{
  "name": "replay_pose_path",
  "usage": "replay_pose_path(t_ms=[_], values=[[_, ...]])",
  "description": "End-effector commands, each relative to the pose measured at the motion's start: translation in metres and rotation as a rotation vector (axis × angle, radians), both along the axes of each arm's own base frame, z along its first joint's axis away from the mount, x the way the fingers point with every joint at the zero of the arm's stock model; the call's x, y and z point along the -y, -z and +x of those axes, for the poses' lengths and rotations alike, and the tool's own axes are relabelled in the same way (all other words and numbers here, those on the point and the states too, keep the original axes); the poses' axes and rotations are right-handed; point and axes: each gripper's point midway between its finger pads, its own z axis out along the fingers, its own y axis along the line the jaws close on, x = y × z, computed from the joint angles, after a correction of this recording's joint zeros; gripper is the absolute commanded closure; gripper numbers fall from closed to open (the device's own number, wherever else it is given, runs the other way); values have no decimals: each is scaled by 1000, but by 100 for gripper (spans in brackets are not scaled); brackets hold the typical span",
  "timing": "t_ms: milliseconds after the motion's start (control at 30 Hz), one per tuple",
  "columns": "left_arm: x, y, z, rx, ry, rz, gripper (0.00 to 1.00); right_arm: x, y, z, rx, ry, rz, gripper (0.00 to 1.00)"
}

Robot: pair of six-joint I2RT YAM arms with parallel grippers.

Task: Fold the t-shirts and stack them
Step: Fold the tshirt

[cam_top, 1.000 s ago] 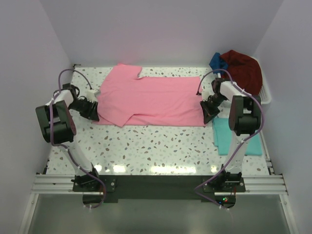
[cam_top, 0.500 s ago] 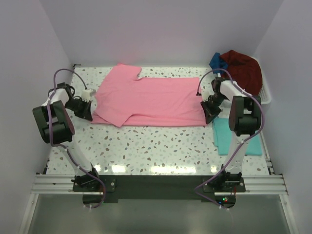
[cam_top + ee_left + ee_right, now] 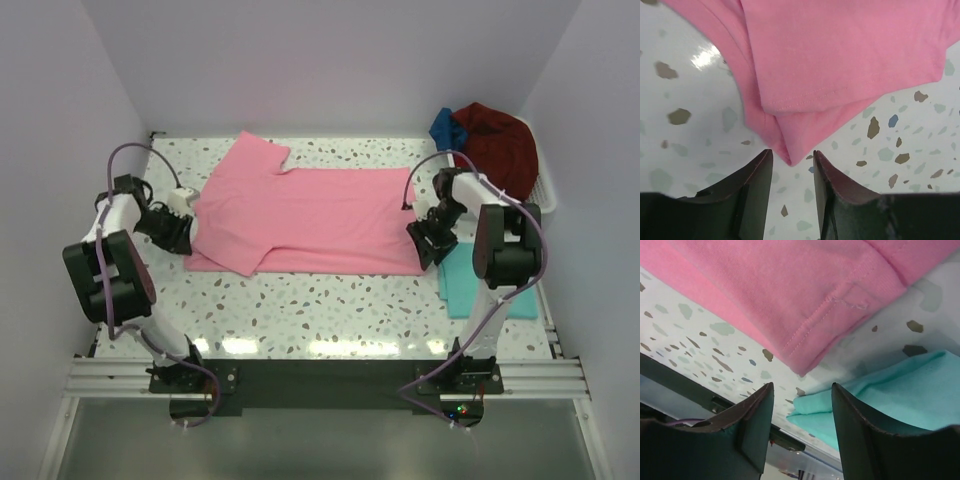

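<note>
The pink t-shirt (image 3: 310,215) lies spread flat across the middle of the desk (image 3: 330,300), a white speckled terrazzo surface. It is soft, matte knit cloth. Its long near edge is doubled over, and a short sleeve points toward the far left corner.

The left claw (image 3: 792,167) sits low at the shirt's left end with its jaws apart. Its dark, smooth, wedge-shaped fingers (image 3: 755,195) flank a rounded point of folded pink cloth. The tip of that point just reaches the gap, and neither finger clamps it. A stitched hem runs across the layer lying above that point.

The right claw (image 3: 802,395) is at the shirt's near right corner, also with its jaws apart and holding nothing. The corner's double-stitched hem, with a loose thread end, lies just beyond its fingertips.

Beside that corner, on the near right of the desk, rests the teal t-shirt (image 3: 470,285), folded into a flat rectangle. From the wrist view its edge seems to sit just apart from the pink hem, though the angle makes that hard to judge.

At the far right, a dark red garment (image 3: 497,145) is heaped in a soft mound in a white basket (image 3: 546,198). A crumpled blue garment (image 3: 445,125) lies against its left side.
</note>
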Motion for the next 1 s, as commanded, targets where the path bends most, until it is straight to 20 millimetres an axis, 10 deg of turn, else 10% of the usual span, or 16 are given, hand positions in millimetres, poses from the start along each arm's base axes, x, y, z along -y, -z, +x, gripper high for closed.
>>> replay_pose_path(t_ms=[0,433,967], values=[[17,-45,18,222,91,57,57,-1,-48,26,156,21,-2,46],[129,1,-32,183,312,221,49,-22,-55,35,183,79,74,53],[164,35,-25,159,346,298,60,-22,-42,35,168,73,62,54]])
